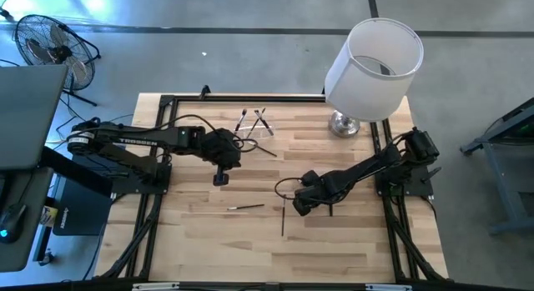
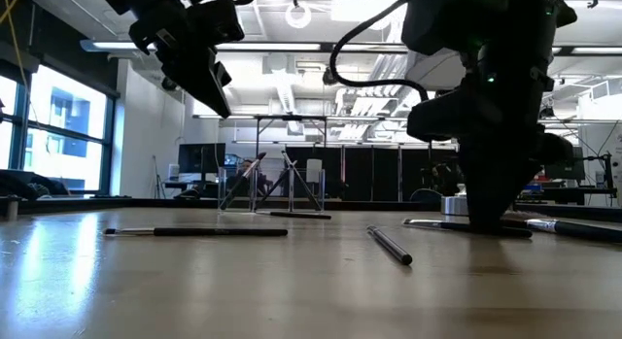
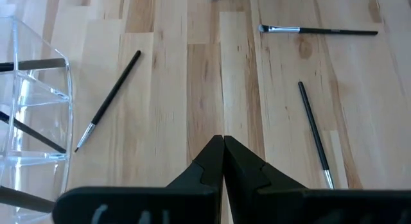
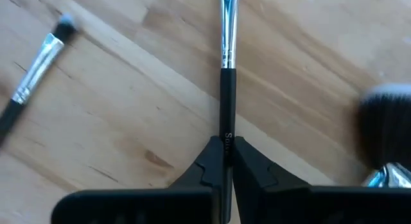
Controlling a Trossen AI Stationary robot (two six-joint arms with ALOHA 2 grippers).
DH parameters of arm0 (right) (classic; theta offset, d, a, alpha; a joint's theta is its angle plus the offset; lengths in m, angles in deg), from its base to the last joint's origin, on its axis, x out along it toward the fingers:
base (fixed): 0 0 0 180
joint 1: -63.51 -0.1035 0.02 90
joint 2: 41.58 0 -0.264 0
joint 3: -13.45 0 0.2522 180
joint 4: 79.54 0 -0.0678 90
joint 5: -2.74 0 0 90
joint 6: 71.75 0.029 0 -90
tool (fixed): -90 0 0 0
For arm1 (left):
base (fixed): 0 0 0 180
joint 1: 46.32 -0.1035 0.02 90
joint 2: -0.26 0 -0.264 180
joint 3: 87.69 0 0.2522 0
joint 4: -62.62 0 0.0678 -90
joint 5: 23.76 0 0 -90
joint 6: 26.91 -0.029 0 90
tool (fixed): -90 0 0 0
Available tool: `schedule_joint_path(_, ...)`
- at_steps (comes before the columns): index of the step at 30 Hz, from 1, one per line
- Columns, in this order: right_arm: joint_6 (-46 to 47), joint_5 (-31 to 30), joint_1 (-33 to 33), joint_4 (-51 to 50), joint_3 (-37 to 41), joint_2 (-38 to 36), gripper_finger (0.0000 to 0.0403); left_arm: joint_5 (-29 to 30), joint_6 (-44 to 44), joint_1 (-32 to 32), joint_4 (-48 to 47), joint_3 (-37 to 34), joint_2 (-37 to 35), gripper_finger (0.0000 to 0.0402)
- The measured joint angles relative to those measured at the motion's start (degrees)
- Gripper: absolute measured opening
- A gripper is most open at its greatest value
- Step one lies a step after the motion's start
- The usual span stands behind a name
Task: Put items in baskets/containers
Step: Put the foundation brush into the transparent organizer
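My right gripper (image 4: 225,161) is down at the table (image 1: 350,241) right of centre, shut on a slim dark brush with a silver ferrule (image 4: 228,31). My left gripper (image 3: 223,147) hangs shut and empty above the table's left middle (image 1: 221,178). The clear holder (image 1: 254,124) stands near the far edge with several brushes leaning in it; its wall (image 3: 35,121) shows in the left wrist view. Other brushes lie flat on the wood (image 1: 246,207) (image 3: 109,99) (image 3: 318,31) (image 3: 314,131). A fluffy dark brush head (image 4: 385,118) lies beside the right gripper. My right gripper pinches the brush's dark handle (image 4: 227,121) between its two fingers, coming from above and pointing down. The handle runs forward out of the fingers to the ferrule, about level with the table top. Whether it is lifted off the wood, I cannot tell.
A big white lampshade on a silver base (image 1: 373,70) stands at the far right corner. Another brush with a silver ferrule (image 4: 32,76) lies near the right gripper. Open wood stretches along the near edge (image 1: 275,258). A fan (image 1: 50,45) stands off the table.
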Motion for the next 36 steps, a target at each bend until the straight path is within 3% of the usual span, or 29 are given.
schedule_joint_path(6,-1.54,-5.11,-0.44,2.08,0.11,-2.59,0.0005,0.00,0.01,0.00,0.00,0.00,0.01,0.0005)
schedule_joint_path(15,-2.67,-7.23,-0.46,6.31,-0.02,-3.75,0.0005,-0.12,1.17,0.00,0.88,0.00,0.03,0.0005)
schedule_joint_path(20,-2.80,-8.28,-0.46,6.48,-0.02,-3.78,0.0005,-7.21,1.36,0.00,6.49,-0.52,1.42,0.0005)
schedule_joint_path(23,-3.07,-8.94,-0.46,6.49,-0.02,-3.78,0.0005,-11.11,3.99,-0.04,15.63,-5.47,1.54,0.0005)
schedule_joint_path(28,-3.13,-9.37,-0.46,7.98,-0.06,-3.80,0.0005,-12.91,16.08,-3.42,34.51,-18.91,0.84,0.0005)
schedule_joint_path(32,-5.40,-10.00,-0.44,12.68,-0.13,-3.89,0.0005,-16.32,28.39,-6.28,60.38,-30.35,1.20,0.0005)
schedule_joint_path(36,-8.04,-11.18,-0.16,17.40,-0.15,-3.89,0.0005,-12.03,36.07,-6.78,83.24,-37.58,4.43,0.0005)
